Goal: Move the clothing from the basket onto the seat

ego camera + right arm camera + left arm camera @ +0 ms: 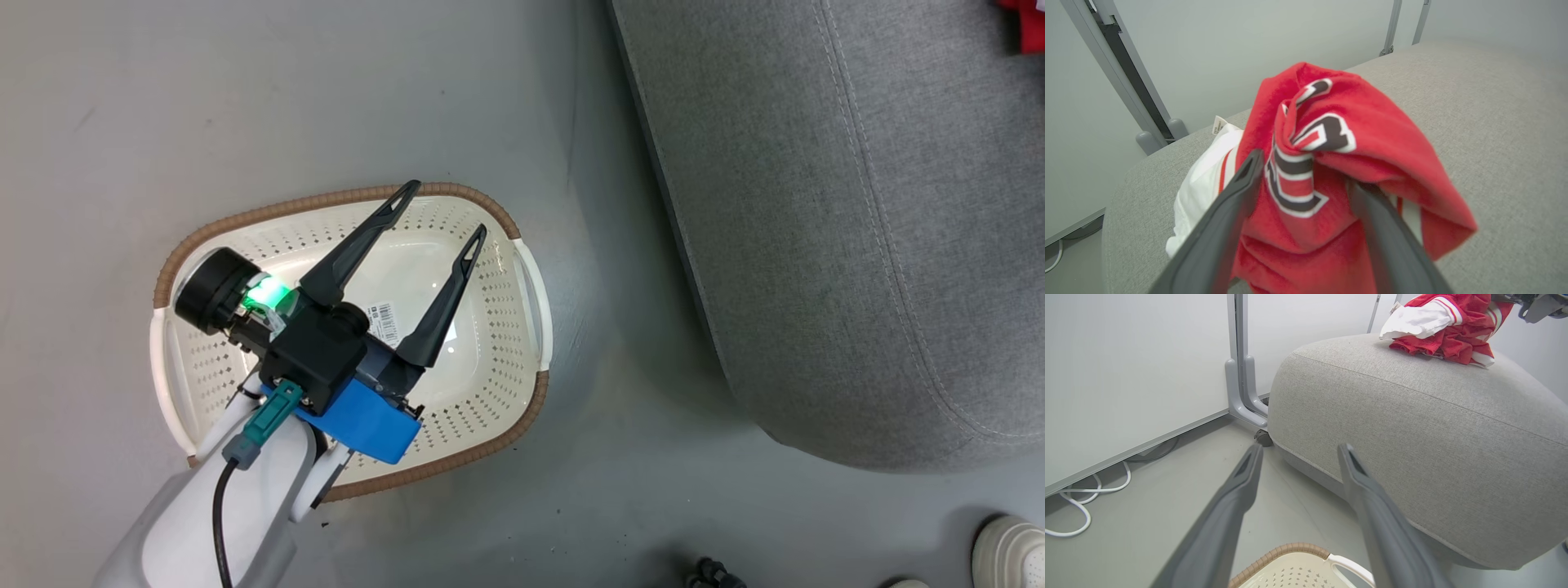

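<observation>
The cream basket (522,237) stands on the floor with only a barcode label on its bottom. My left gripper (445,214) hovers over it, open, with nothing between its fingers (1241,486). The grey seat (816,204) lies to the right of the basket. Red clothing (1449,332) with white lining is heaped on the seat (1412,428); a corner of the clothing (1024,24) shows at the head view's top right. My right gripper (1306,171) stands open over the seat (1494,122). The red jersey (1372,163) with the dark number slumps between its fingers and covers the right fingertip.
A grey partition post (1241,367) and white wall panels stand behind the seat. White cables (1081,502) loop on the floor by the wall. A person's white shoe (1008,547) is on the floor at the lower right, near a small dark caster (710,572).
</observation>
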